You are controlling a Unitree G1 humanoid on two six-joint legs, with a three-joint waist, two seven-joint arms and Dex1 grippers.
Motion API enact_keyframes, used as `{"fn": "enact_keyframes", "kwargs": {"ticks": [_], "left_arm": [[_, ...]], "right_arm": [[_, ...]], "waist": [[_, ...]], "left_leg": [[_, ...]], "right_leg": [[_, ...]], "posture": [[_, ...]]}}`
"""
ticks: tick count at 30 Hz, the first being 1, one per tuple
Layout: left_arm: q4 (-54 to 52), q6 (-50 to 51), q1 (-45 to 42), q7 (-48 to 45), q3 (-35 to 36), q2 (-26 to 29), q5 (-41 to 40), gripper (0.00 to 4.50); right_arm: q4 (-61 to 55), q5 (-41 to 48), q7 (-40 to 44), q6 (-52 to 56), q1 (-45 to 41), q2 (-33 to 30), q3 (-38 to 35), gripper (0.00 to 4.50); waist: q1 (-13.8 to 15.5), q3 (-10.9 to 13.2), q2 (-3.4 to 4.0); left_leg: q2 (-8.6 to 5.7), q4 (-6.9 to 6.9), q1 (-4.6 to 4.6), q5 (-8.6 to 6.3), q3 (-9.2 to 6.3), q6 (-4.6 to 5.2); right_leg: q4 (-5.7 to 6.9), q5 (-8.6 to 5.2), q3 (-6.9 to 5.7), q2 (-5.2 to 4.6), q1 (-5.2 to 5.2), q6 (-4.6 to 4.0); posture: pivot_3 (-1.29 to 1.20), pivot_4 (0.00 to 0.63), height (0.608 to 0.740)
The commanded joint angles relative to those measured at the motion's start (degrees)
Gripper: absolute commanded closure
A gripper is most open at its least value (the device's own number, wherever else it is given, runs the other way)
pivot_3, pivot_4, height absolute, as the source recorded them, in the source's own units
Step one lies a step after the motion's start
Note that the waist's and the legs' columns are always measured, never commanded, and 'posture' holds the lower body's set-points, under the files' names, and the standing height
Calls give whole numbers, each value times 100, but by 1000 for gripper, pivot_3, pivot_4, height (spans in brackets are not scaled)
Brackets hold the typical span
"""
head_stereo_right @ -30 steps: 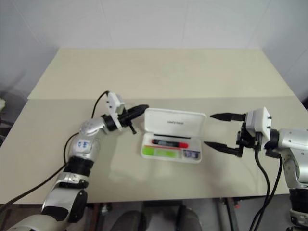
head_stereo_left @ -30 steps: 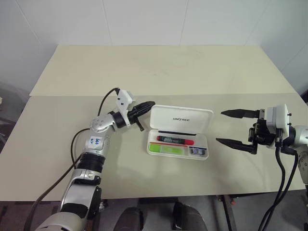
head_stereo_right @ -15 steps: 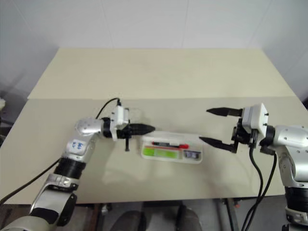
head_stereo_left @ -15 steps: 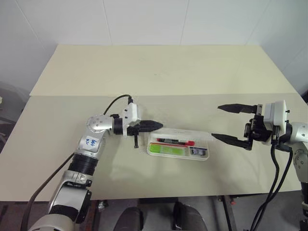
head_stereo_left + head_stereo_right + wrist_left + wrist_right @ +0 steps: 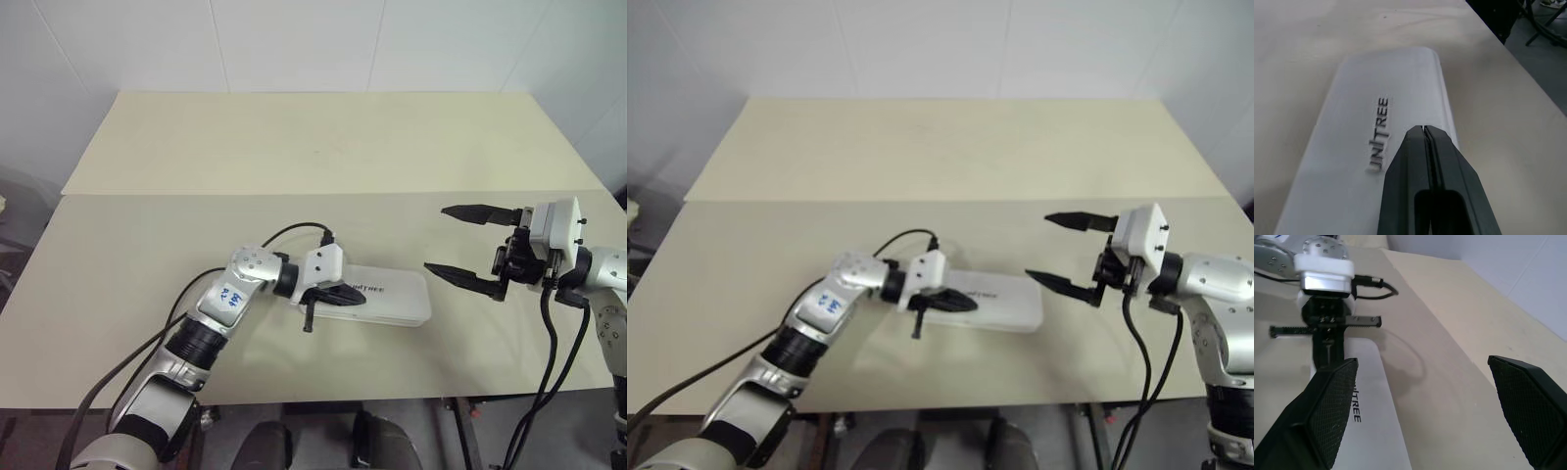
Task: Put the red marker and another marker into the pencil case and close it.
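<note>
Black L fingers: left gripper (image 5: 1425,131) pinched fully together, nothing between them, tip resting on/over lid of the pencil case (image 5: 387,297).
L pose: points sideways across the case toward R side, angled slightly down; sits over case's left end, next to the dark lettering (image 5: 1378,134).
L contact: looks like pressing on lid, can't confirm touch vs just above.
R grip: right gripper (image 5: 468,245) spread wide, holding nothing, fingers roughly level, aimed at the case from its right.
R gap: near case's right end, not touching; hangs above the table (image 5: 196,235).
Case: white, lid down, lies flat, long side running L-R, near front-centre of table, between the two grippers.
Lid seam: whether fully latched, can't tell.
Markers: red marker + green one hidden by the lid, contents can't be checked.
Table: pale beige, two boards w/ seam (image 5: 147,194) running across behind the case.
Cable: black lead (image 5: 294,231) loops off L wrist over tabletop.
</note>
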Motion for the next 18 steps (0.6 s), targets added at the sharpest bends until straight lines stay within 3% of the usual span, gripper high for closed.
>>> {"fn": "enact_keyframes", "kwargs": {"ticks": [1,13,18], "left_arm": [[-178,165,-74,91,-155,44,212,4449],[-333,789,-8,572,-220,79,467,4449],[-554,1013,181,888,288,-139,26,4449]], "right_arm": [[-349,121,-221,13,33,40,-220,0],[-598,81,-606,-10,125,173,-129,0],[-406,-75,-601,-174,20,232,-4,0]], "waist": [[-2,0,0],[1,-1,0],[-7,-1,0]], "left_leg": [[1,0,0,0,0,0],[2,2,7,0,-2,0],[2,2,7,0,-3,0]], "right_leg": [[0,0,0,0,0,0],[1,0,2,0,9,-1],[1,0,3,0,9,-1]], "posture": [[0,150,740],[0,150,740],[0,150,740]]}}
